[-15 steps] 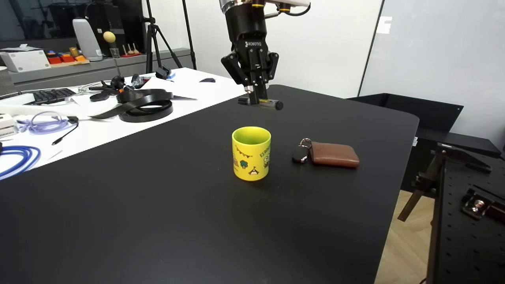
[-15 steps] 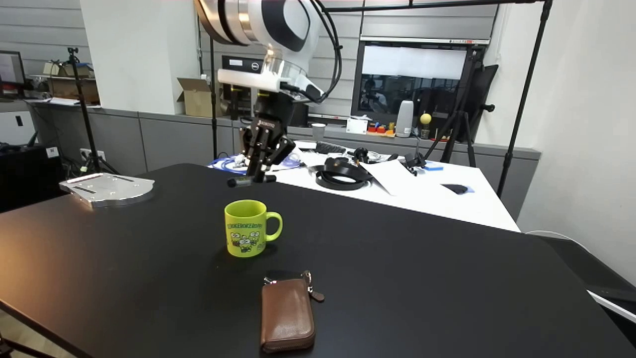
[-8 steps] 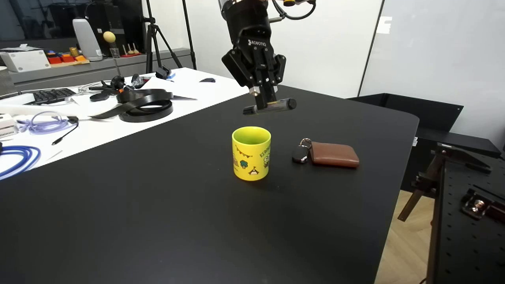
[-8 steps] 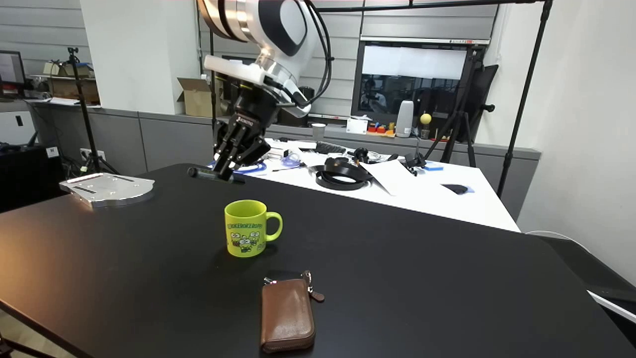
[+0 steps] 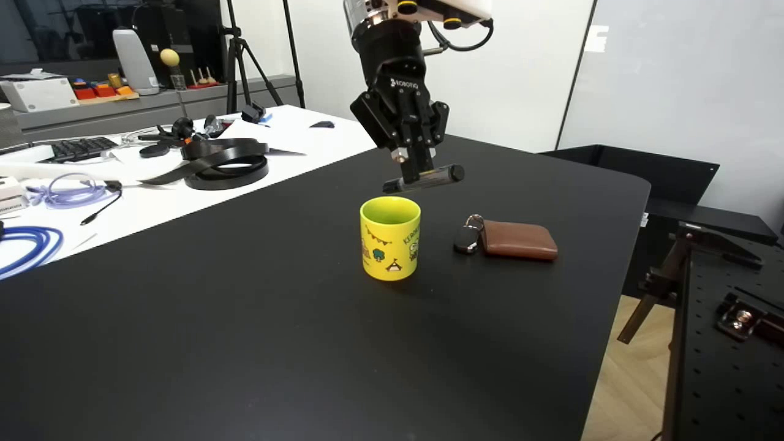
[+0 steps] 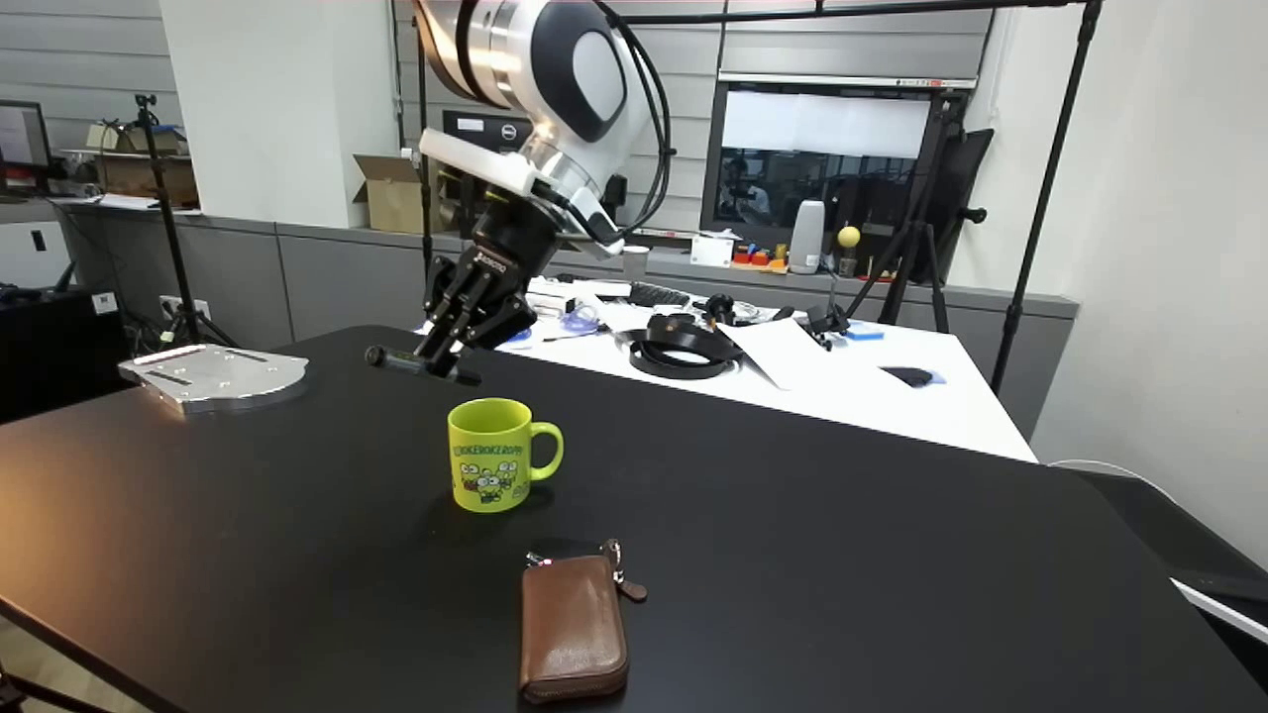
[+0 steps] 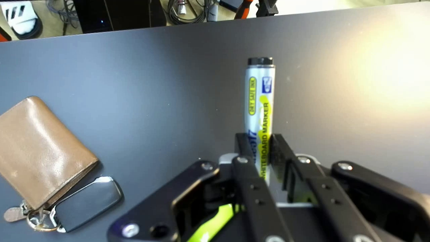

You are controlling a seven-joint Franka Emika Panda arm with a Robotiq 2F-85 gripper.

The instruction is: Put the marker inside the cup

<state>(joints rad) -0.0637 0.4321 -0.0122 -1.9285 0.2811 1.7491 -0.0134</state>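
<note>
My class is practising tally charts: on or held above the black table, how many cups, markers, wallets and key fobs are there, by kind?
Cup: 1, yellow, upright on the black table
Marker: 1, held by the gripper
Wallet: 1, brown
Key fob: 1, dark, beside the wallet
Total: 4

White arm point(image 6: 557, 117) with dark panel point(image 6: 555, 67), black cables point(image 6: 665, 129), black ROBOTIQ-lettered gripper point(image 7: 259, 144), silver screws point(image 7: 130, 230).

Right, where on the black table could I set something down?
In an exterior view, bare tabletop lies right of the cup and wallet, and between the wallet and metal plate. Crowded: by the cup, where the gripper holds the marker aloft.
</note>
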